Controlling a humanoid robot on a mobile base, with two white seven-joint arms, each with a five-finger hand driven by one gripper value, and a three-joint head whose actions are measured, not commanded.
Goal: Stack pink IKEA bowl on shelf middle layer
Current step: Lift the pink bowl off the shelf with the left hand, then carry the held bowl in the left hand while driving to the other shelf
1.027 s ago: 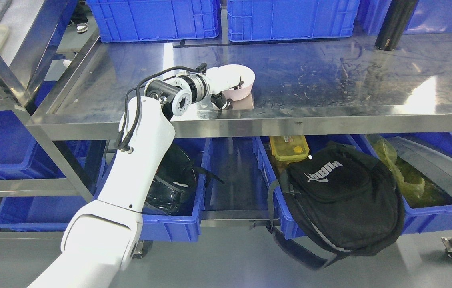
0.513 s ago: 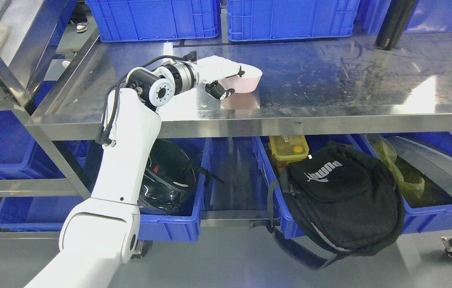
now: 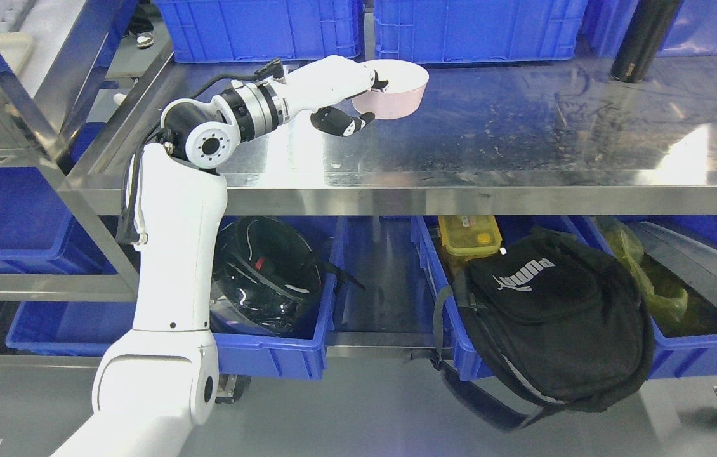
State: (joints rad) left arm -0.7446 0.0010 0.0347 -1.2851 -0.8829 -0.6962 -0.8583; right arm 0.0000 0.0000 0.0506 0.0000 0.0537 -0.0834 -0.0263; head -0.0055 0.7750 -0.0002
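Note:
My left hand point(image 3: 358, 95) is shut on a pink bowl point(image 3: 396, 95) with a white inside. It grips the bowl's left rim, with fingers over the rim and the thumb below. The bowl is held above the steel middle shelf point(image 3: 523, 139), towards its front, tilted slightly. My left arm reaches up from the lower left. My right arm does not show.
Blue crates point(image 3: 257, 28) stand along the back of the shelf, and a black cylinder point(image 3: 641, 38) at the back right. Below are blue bins with a black helmet point(image 3: 263, 279), a yellow box point(image 3: 469, 235) and a black bag point(image 3: 555, 311).
My left hand has lifted the pink bowl off the shelf front and raised it almost straight up. The camera view has also shifted slightly.

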